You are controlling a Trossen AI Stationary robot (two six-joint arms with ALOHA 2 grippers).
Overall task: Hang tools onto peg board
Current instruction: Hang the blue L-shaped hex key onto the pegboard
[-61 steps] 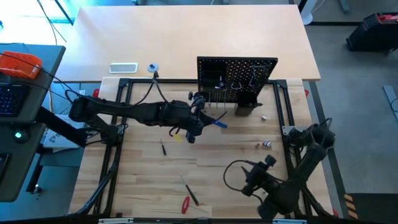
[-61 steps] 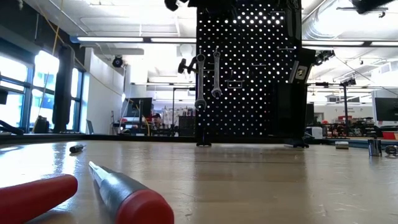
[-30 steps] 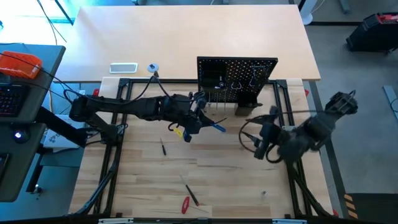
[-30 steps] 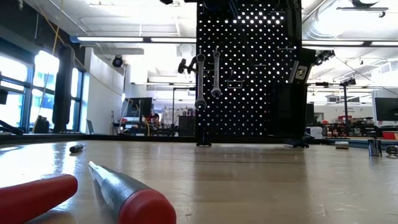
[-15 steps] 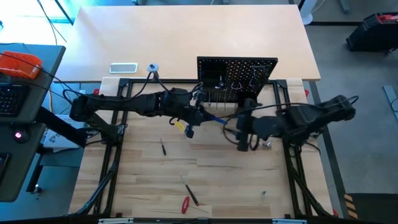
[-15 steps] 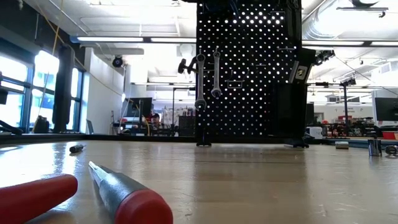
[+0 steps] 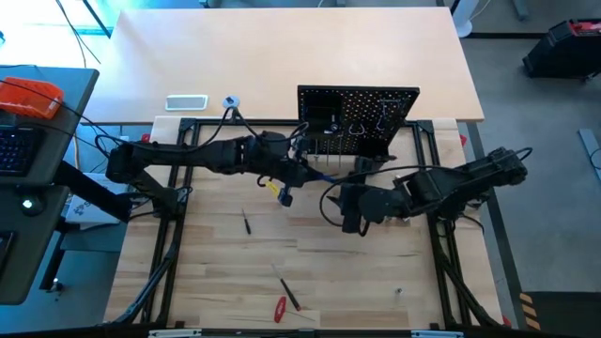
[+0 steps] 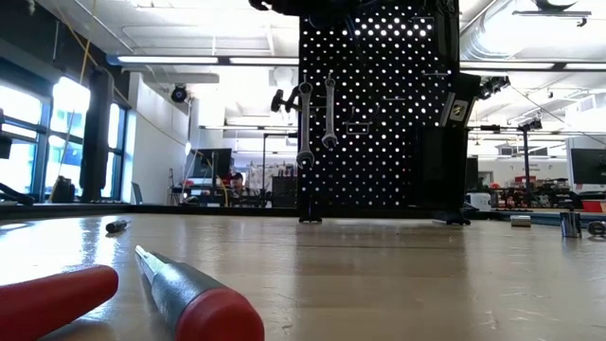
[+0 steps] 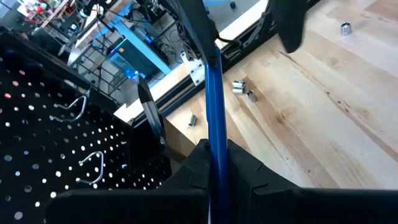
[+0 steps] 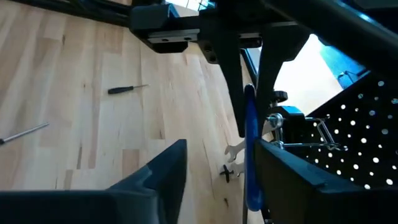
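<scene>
The left gripper [image 7: 302, 173] is clamped narrow on the blue-handled hex key [image 9: 215, 106], whose blue shaft runs out from between its dark fingers [image 9: 245, 177] and hangs in the air just in front of the peg board [image 7: 358, 120]. The right gripper [image 10: 214, 174] reaches in from the other side with its jaws standing wide, one finger to each side of the blue handle as its wrist view shows it; whether either finger touches the handle cannot be told. The peg board stands upright at the far edge of the wooden surface [image 7: 329, 272], and in the low view two silver wrenches [image 8: 329, 114] hang on its face. A pair of wire hooks [image 9: 93, 163] sticks out from the holes. Small metal bits [image 9: 241, 88] lie on the surface near the board's foot. Near the front edge lie a red-handled screwdriver [image 7: 280, 307] and a second one [image 8: 204, 308] beside it, and a small dark screwdriver [image 7: 247, 222] lies well apart from them.
</scene>
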